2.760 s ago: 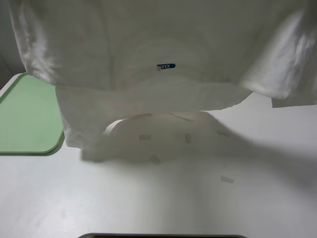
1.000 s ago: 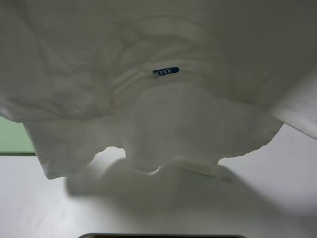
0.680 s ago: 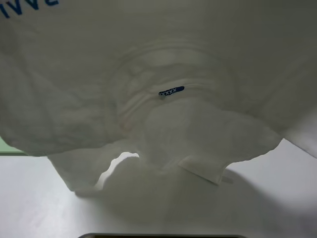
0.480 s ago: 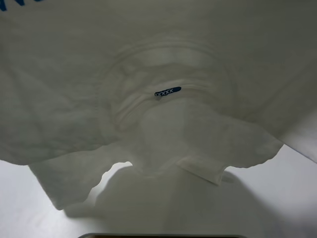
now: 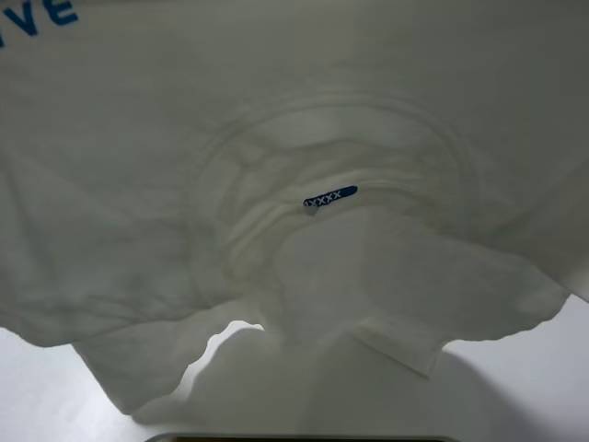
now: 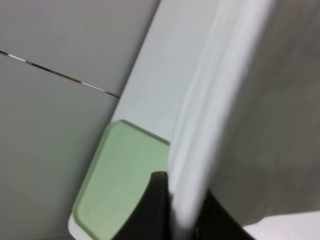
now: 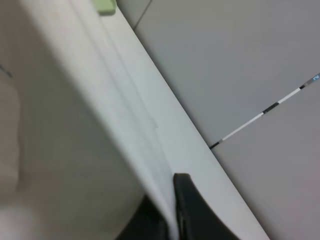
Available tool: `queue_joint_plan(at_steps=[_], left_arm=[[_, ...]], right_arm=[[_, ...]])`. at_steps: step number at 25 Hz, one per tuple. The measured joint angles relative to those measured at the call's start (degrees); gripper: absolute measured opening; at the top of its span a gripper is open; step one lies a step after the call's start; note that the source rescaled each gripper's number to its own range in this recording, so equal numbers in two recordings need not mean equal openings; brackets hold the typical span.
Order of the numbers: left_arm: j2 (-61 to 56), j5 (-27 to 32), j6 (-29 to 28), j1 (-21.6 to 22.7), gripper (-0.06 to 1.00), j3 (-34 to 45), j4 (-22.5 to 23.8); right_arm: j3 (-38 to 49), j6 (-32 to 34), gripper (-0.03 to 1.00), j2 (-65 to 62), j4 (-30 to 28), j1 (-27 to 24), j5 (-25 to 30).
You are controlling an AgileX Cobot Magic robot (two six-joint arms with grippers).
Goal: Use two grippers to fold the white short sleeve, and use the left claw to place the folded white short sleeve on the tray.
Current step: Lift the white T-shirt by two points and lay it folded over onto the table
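Observation:
The white short sleeve (image 5: pixel 304 138) hangs in the air close to the high camera and fills most of that view. Its blue neck label (image 5: pixel 329 196) faces the camera and part of the blue chest print (image 5: pixel 41 17) shows at the top left. Both grippers are out of view there. In the left wrist view the left claw (image 6: pixel 182 197) is shut on a stretched edge of the shirt (image 6: pixel 210 125), with the tray (image 6: pixel 125 175) far below. In the right wrist view the right gripper (image 7: pixel 167 212) is shut on another shirt edge (image 7: pixel 75 110).
The white table shows below the hanging shirt at the bottom left (image 5: pixel 37 396) and bottom right (image 5: pixel 534 387). The tray is covered by the shirt in the high view. A corner of it (image 7: pixel 105 6) shows in the right wrist view. Grey wall panels stand beyond the table edge.
The shirt has been moved closer to the camera. It now covers the tray and more of the table, and the neck label sits lower in view.

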Motion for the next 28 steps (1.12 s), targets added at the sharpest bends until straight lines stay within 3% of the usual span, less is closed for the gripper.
queue_joint_plan(at_steps=[5, 8, 13, 17, 20, 23, 24, 26, 28], left_arm=[[-0.86, 0.00, -0.53, 0.00, 0.00, 6.59, 0.51], [0.65, -0.13, -0.03, 0.00, 0.00, 7.82, 1.80], [13.04, -2.11, 2.85, 0.00, 0.00, 8.46, 10.28], [23.14, -10.30, 2.98, -0.05, 0.00, 8.52, 16.03], [28.28, -15.19, 2.93, 0.47, 0.00, 8.52, 17.73], [35.68, -25.56, 2.35, 2.53, 0.00, 8.52, 19.51], [36.04, -26.10, 2.35, 2.66, 0.00, 8.52, 19.68], [37.79, -28.33, 2.27, 3.31, 0.00, 8.52, 20.02], [40.45, -33.07, 2.10, 4.29, 0.00, 8.52, 21.09]], right_arm=[[0.05, 1.67, 0.00, 0.22, 0.00, 0.00, 0.12], [0.05, 1.84, 0.00, 3.25, -3.01, 0.00, 0.20], [0.05, 1.25, 0.00, 18.75, -15.12, 0.45, -0.62], [0.05, 0.89, 0.00, 26.56, -19.02, -1.11, -3.29], [0.05, 0.22, 0.00, 34.58, -21.07, -5.92, -10.61], [0.05, -0.06, 0.00, 39.21, -22.08, -9.02, -17.56], [0.05, -0.08, 0.00, 40.78, -22.38, -10.18, -20.34], [0.05, -0.14, 0.00, 46.54, -23.55, -14.30, -31.90], [0.05, -0.14, 0.00, 48.95, -24.14, -15.97, -36.98]])
